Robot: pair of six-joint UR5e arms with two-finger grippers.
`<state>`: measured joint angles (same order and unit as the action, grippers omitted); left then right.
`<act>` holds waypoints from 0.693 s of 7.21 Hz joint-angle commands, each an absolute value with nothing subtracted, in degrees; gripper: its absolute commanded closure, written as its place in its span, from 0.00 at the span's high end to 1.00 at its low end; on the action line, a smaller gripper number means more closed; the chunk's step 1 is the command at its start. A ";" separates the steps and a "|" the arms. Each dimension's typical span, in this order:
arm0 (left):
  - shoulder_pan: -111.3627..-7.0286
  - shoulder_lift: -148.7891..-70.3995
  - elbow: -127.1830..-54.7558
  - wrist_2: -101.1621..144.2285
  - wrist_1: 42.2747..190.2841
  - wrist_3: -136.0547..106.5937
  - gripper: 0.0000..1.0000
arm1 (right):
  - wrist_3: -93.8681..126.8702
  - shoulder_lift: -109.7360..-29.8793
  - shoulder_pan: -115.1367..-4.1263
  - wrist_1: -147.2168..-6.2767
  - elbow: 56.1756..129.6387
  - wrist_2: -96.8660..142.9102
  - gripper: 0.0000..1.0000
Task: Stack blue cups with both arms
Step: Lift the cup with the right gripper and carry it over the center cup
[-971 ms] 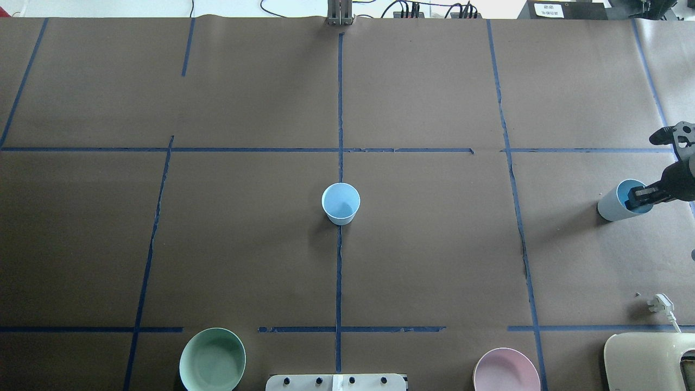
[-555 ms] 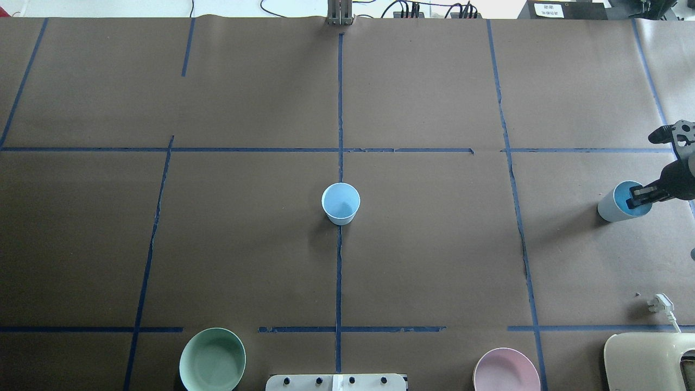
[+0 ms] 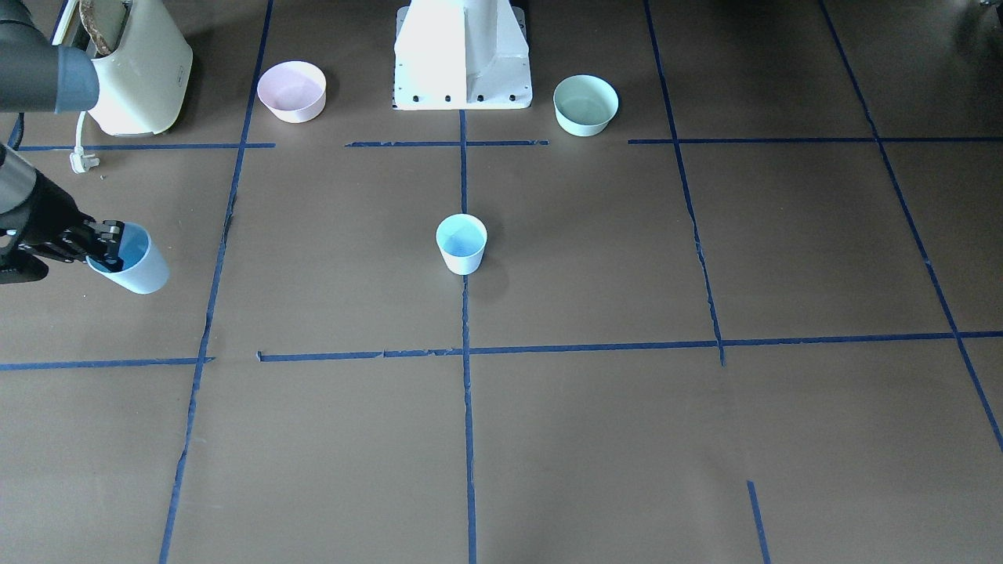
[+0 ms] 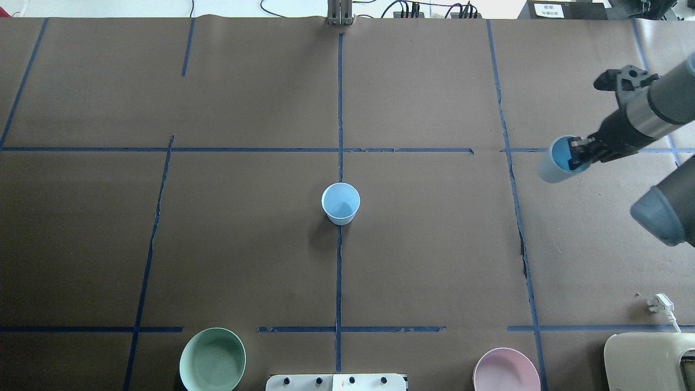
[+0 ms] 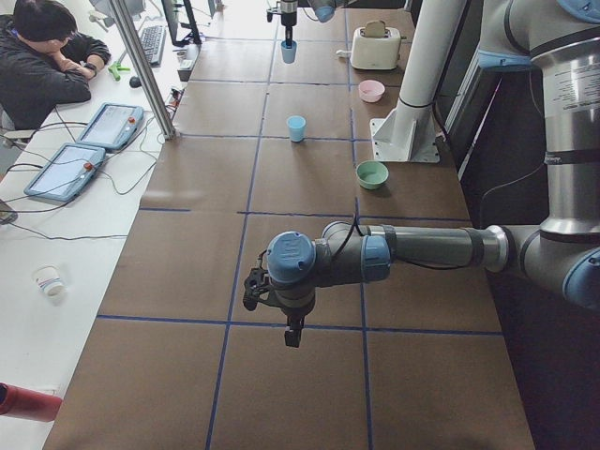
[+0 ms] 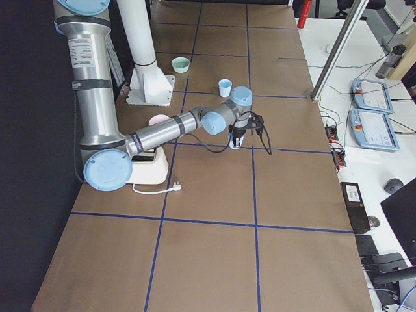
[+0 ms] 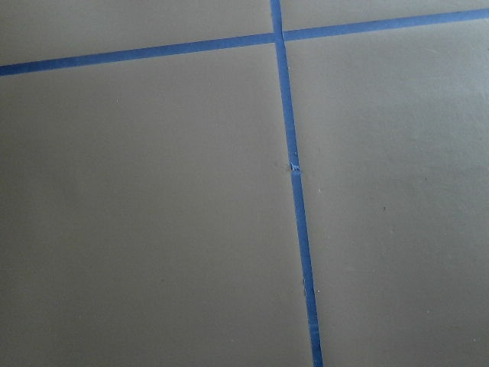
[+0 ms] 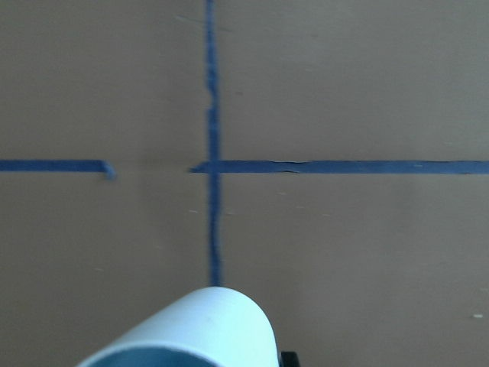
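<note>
One blue cup (image 4: 340, 203) stands upright at the table's centre, also in the front view (image 3: 461, 243). My right gripper (image 4: 576, 153) is shut on the rim of the second blue cup (image 4: 555, 164), one finger inside it, and holds it upright above the table at the right. The same gripper (image 3: 100, 240) and cup (image 3: 135, 266) show in the front view. The cup's wall (image 8: 191, 329) fills the bottom of the right wrist view. My left gripper (image 5: 291, 330) hangs over bare table far from both cups; I cannot tell if it is open or shut.
A mint-green bowl (image 4: 212, 359) and a pink bowl (image 4: 506, 372) sit near the robot's white pedestal (image 3: 462, 55). A cream toaster (image 4: 649, 361) with a loose plug (image 4: 661, 303) is at the near right. An operator (image 5: 42, 56) sits beside the table.
My right gripper has lifted the blue cup off the table and carried it up and inward, toward the centre and the far side. The centre cup has not moved.
</note>
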<state>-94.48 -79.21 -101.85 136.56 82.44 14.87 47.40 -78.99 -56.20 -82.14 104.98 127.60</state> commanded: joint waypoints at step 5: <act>-94.39 -79.45 -101.95 136.49 82.44 14.06 1.00 | 82.41 -45.56 -33.52 -95.98 98.55 112.09 0.00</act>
<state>-94.41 -79.45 -102.02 136.49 82.44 14.08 77.58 -50.34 -37.77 -94.82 101.64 115.99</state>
